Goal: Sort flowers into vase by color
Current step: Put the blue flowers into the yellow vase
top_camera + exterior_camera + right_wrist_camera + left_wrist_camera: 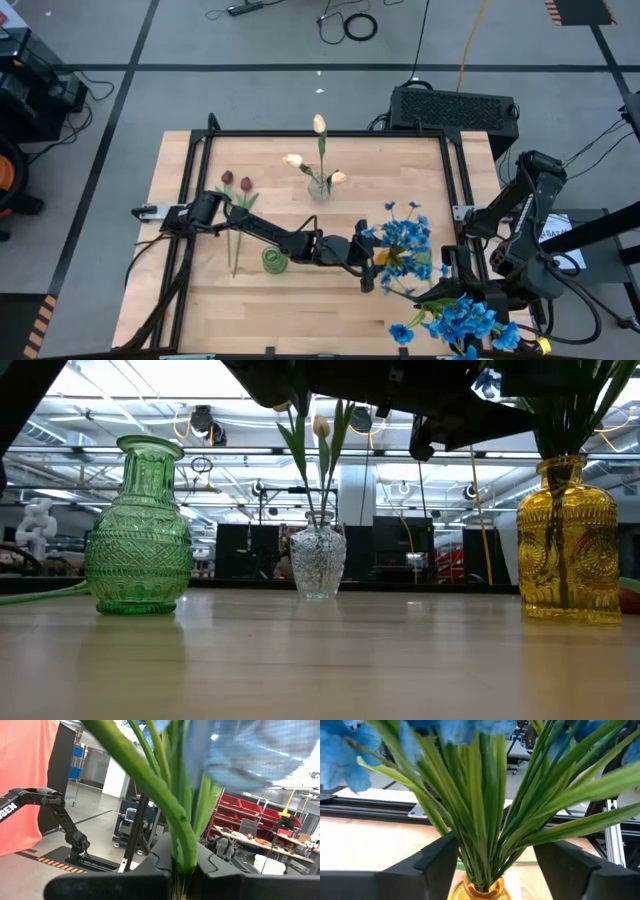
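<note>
A yellow vase (392, 262) holds blue flowers (405, 238) right of the table's middle. My left gripper (496, 854) is open, level, with one finger on each side of their green stems (485, 835), just above the vase's neck (481, 892). My right gripper (180, 876), at the near right corner, is shut on another bunch of blue flowers (460, 320). Cream tulips (318, 150) stand in a clear vase (320, 560). Two dark red tulips (237, 195) lie flat on the table beside a green vase (275, 261). My left gripper stands around the stems in the yellow vase; the outer leaves reach close to both fingers (440, 862), and I cannot tell whether they touch. My right gripper pinches the lower ends of the green stems (181, 857) between its two shut fingers. The stems rise out of the fingers with the blue blooms (250, 755) beyond. The bunch is lifted clear of the table.
The green vase (140, 530) stands close under my left arm's forearm. The clear vase is toward the far middle. A black frame (330, 133) rims the wooden table. A black box (452, 108) sits beyond the far right corner.
</note>
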`<state>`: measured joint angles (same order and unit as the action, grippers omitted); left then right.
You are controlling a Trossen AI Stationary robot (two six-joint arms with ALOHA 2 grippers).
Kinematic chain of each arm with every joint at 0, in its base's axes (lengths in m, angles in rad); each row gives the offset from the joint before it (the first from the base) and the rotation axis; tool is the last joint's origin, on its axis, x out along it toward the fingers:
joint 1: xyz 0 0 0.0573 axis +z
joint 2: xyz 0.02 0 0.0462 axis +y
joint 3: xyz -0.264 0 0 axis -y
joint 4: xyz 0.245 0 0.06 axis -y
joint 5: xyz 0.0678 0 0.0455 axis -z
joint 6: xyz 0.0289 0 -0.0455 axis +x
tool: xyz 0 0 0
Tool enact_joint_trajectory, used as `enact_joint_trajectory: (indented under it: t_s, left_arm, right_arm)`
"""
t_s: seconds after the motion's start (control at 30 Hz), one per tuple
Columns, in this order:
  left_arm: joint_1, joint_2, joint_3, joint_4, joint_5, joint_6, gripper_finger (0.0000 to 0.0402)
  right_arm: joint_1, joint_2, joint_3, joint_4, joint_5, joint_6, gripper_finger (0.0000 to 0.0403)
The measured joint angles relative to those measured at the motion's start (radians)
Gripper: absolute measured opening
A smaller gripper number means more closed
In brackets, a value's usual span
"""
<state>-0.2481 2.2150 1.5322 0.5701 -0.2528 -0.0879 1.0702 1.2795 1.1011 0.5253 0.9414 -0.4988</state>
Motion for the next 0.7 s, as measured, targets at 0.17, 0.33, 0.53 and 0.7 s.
enact_joint_trajectory:
  t_s: [0.17, 0.33, 0.53, 0.7]
  left_arm:
    - [0.000, 0.000, 0.000, 0.003, -0.017, 0.024, 0.0213]
    - [0.002, 0.000, 0.000, 0.007, -0.039, 0.026, 0.0167]
    - [0.005, 0.000, 0.000, 0.043, -0.041, 0.031, 0.0114]
    - [0.005, 0.000, 0.000, 0.074, -0.040, 0.051, 0.0069]
  right_arm:
    - [0.000, 0.000, 0.000, 0.000, 0.000, 0.000, 0.0008]
    - [0.000, 0.000, 0.000, 0.000, 0.000, 0.000, 0.0008]
    - [0.000, 0.000, 0.000, -0.003, 0.019, 0.000, 0.0008]
    - [0.004, 0.000, 0.000, -0.004, 0.089, 0.000, 0.0008]
